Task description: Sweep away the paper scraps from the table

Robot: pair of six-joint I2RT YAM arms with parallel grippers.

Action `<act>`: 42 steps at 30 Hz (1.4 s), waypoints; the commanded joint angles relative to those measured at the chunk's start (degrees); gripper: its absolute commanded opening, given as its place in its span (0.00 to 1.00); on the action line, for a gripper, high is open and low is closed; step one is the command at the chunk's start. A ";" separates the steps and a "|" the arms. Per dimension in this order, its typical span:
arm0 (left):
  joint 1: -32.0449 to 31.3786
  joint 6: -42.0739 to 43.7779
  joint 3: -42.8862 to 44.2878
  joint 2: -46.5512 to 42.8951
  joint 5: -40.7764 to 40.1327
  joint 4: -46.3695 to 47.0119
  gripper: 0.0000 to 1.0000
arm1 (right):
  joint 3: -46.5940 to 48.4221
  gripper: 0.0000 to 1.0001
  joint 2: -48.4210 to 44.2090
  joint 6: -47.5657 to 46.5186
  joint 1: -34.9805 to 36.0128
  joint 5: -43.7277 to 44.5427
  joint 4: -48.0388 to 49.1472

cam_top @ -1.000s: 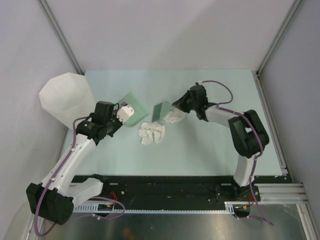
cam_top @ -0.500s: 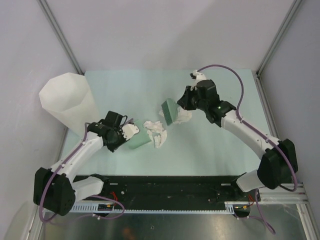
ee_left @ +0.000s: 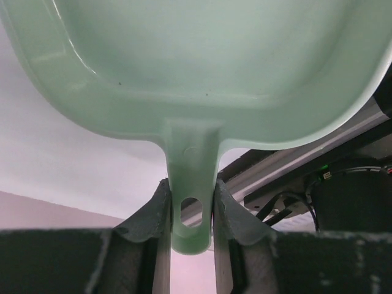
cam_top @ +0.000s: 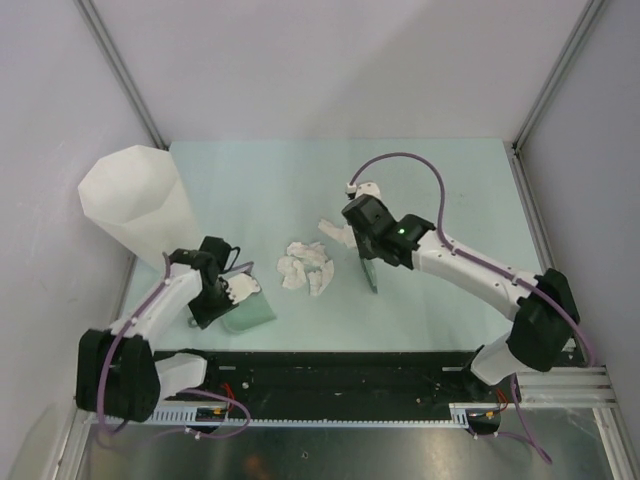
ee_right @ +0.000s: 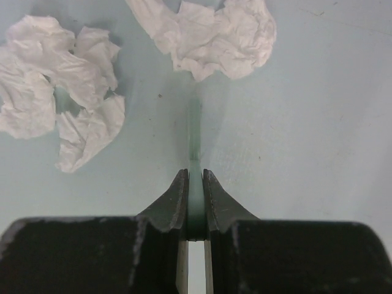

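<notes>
1. Near the front-left corner of the pale mint-green rectangular table (cam_top: 450, 190), the left arm folds back on itself with its elbow low and its wrist turned toward the front edge.
2. The left gripper (ee_left: 191, 205) pinches the handle of a small mint-green plastic dustpan (cam_top: 250, 310), one finger pressed on each side of the handle.
3. The right arm reaches from its base on the right to the table's middle, with its wrist angled downward.
4. The right gripper (ee_right: 195, 184) clamps a thin green flat plastic blade (cam_top: 369, 272), seen edge-on. Whether the blade's far edge touches the table surface is unclear.
5. The crumpled white paper scraps lie on the table: a cluster (cam_top: 305, 267) between blade and dustpan, and one separate wad (cam_top: 335, 232) just beyond the blade, beside the right wrist.
6. A tall translucent white faceted bin (cam_top: 130, 198) stands at the table's left edge, behind the left arm.
7. A purple cable (cam_top: 405, 158) arches over the right wrist.
</notes>
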 commanded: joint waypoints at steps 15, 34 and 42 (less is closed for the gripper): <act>-4.79 -0.42 11.58 19.32 4.10 4.73 0.00 | 9.32 0.00 10.17 11.28 14.25 -16.90 22.16; -2.86 -2.53 15.80 6.06 30.99 4.90 0.00 | 14.80 0.00 -10.72 4.50 16.11 8.93 7.51; -2.25 -12.18 26.95 -0.36 35.22 4.90 0.00 | 8.82 0.00 -29.53 5.91 11.71 18.15 4.44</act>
